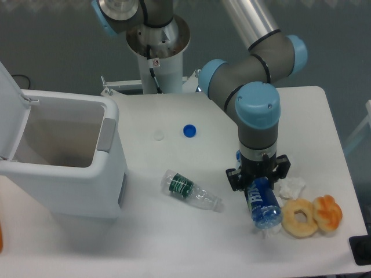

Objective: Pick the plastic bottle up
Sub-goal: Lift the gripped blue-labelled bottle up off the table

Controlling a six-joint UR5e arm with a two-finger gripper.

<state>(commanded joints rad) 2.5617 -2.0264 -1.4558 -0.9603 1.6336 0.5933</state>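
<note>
- The gripper [257, 178] points straight down near the table's [174, 243] front right area, its 2 fingers clamped on the plastic bottle [262, 204].
- That bottle, with its blue label, lies tilted, its far end between the fingers and its near end beside a pale ring-shaped piece [299, 218].
- An orange-brown bun [328, 213] touches the pale ring; crumpled white paper [291, 186] sits just behind.
- A crushed green-label bottle [191, 191] lies mid-table, well left of the gripper.
- A loose blue cap [189, 131] and a white cap [159, 135] rest farther back.
- An open white bin [69, 174] stands on the left.

White table [174, 116]: bin [64, 156], bottles, caps, pastries.
</note>
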